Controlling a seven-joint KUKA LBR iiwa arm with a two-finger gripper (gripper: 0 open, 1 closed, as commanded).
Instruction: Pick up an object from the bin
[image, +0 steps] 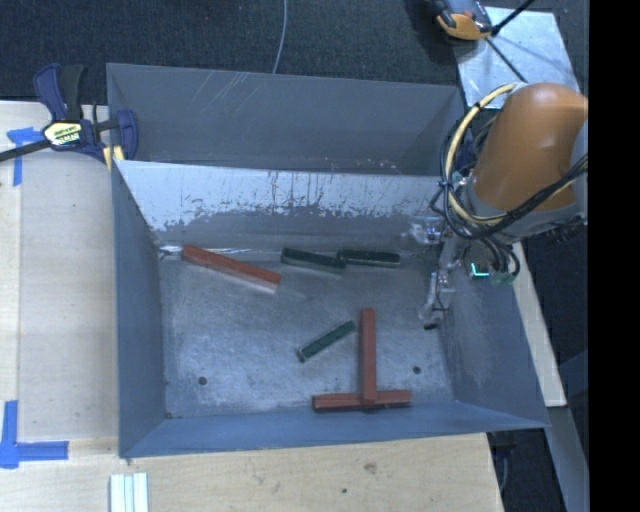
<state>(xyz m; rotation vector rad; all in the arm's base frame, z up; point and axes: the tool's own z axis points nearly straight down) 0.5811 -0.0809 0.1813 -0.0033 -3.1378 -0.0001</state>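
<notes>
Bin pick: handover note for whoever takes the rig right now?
Pincer: low by the right wall of the bin, over bare floor, nothing seen in it.
Things: long red stick meeting front red stick in a T, nearest. Green stick mid-floor. Back green sticks and back red stick by the far wall.
Done: nothing picked.
Left: choose, grasp, lift.

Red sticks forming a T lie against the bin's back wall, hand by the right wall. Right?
No. The camera view shows the red sticks against the near wall of the bin, not the back. The hand is by the right wall.
</notes>
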